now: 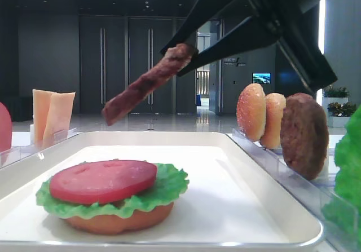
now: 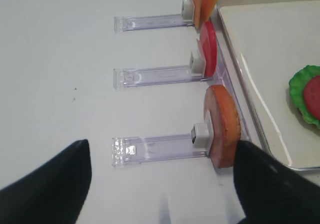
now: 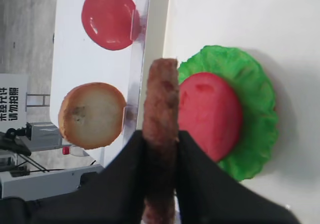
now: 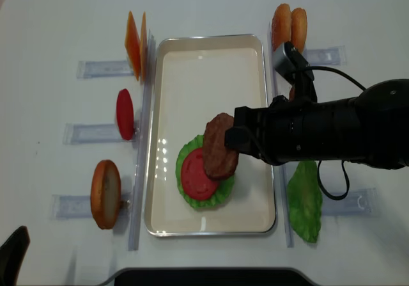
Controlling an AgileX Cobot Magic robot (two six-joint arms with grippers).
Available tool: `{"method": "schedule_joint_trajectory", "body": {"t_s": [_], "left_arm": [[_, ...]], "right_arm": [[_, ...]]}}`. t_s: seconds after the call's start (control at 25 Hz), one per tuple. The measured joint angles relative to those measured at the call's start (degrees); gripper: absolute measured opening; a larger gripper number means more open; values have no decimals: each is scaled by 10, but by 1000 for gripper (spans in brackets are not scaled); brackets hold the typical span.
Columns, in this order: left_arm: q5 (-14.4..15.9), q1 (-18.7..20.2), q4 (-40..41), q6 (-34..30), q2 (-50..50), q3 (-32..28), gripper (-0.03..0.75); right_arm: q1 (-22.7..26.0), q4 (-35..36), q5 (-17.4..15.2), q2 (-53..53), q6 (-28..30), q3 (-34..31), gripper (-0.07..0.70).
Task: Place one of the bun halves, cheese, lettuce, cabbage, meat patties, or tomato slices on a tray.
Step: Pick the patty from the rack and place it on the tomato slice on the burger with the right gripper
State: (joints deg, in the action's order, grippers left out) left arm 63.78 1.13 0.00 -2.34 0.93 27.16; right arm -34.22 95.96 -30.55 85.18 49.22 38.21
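My right gripper (image 1: 189, 54) (image 3: 161, 144) (image 4: 236, 135) is shut on a dark-brown meat patty (image 1: 146, 85) (image 3: 161, 103) (image 4: 220, 146), gripping it by its flat faces. The patty hangs tilted in the air above the white tray (image 1: 237, 207) (image 4: 211, 62). Below it on the tray lies a stack: a bun half (image 1: 118, 221), green lettuce (image 1: 169, 184) (image 3: 255, 134) (image 4: 185, 196) and a red tomato slice (image 1: 101, 180) (image 3: 210, 114) (image 4: 193, 174). The patty does not touch the stack. My left gripper (image 2: 160, 159) stands open over the bare table, left of the tray.
Clear holders line both long sides of the tray. On the left stand cheese slices (image 4: 134, 43), a tomato slice (image 4: 125, 114) (image 2: 209, 48) and a bun half (image 4: 105, 193) (image 2: 224, 126). On the right stand two bun halves (image 4: 289, 23), a patty (image 1: 304, 135) and lettuce (image 4: 305, 199).
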Motion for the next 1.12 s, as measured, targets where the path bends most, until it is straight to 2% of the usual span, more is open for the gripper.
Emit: {"method": "schedule_joint_trajectory", "body": {"t_s": [0.16, 0.36, 0.64, 1.12], "left_arm": [[0, 0, 0, 0, 0, 0, 692], [0, 0, 0, 0, 0, 0, 692], [0, 0, 0, 0, 0, 0, 692], [0, 0, 0, 0, 0, 0, 692]], "right_arm": [[-1, 50, -34, 32, 45, 0, 121], [-10, 70, -48, 64, 63, 13, 121], [-11, 72, -58, 101, 69, 50, 121], [-20, 70, -58, 135, 78, 55, 121]]}}
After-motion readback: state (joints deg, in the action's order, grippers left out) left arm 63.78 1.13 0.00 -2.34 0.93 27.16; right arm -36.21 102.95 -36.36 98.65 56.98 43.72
